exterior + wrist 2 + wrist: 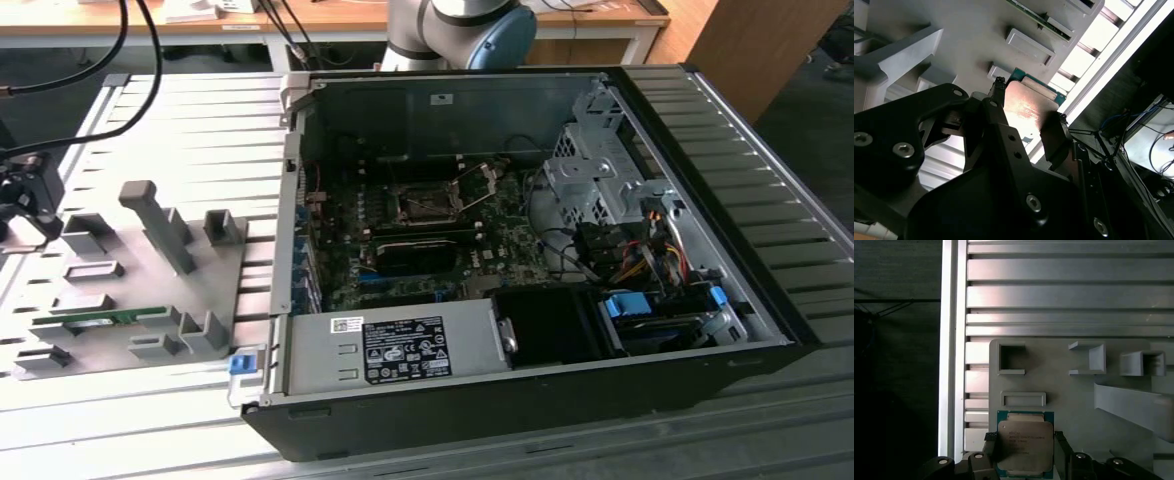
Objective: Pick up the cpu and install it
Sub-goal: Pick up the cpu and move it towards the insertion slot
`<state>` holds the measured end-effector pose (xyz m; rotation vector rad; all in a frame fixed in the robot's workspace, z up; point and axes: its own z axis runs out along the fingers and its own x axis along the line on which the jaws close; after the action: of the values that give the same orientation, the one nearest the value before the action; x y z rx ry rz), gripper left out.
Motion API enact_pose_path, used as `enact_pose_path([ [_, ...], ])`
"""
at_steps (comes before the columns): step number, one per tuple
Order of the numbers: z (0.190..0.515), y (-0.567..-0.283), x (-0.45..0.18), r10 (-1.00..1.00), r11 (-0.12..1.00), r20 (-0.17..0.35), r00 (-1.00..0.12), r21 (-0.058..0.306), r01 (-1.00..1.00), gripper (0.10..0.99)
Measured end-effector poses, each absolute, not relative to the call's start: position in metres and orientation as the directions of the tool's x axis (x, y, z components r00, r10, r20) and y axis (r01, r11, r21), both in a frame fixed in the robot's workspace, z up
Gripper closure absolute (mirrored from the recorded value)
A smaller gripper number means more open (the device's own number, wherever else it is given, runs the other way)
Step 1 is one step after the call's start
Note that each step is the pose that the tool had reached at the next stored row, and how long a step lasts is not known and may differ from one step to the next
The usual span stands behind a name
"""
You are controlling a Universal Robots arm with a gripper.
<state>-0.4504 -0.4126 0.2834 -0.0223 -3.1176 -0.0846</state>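
The cpu (1025, 445) is a small square chip with a silver top and a green rim. It sits low over the grey fixture plate (1069, 400), close to the plate's edge. My gripper (1024, 438) straddles it, one dark finger (990, 444) pressed against each of two opposite sides. The second wrist view shows the same grip from below: the cpu (1029, 107) is held between the two black fingers of the gripper (1030, 100). In the exterior view the gripper (24, 225) hangs at the far left, over the plate (147, 290).
An open computer case (534, 400) lies to the exterior view's right of the plate, with the motherboard socket (430, 205) uncovered and the power supply (394, 350) at its front. Grey fixture blocks (158, 225) and a green memory stick (100, 318) stand on the plate. Cables hang at the left.
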Motion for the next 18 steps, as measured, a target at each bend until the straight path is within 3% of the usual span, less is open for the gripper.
enact_pose_path([
  [18, 0.2904, -0.4126, -0.4504, 0.014, 0.998, 0.023, -1.0, 0.054, 0.015, 0.549],
])
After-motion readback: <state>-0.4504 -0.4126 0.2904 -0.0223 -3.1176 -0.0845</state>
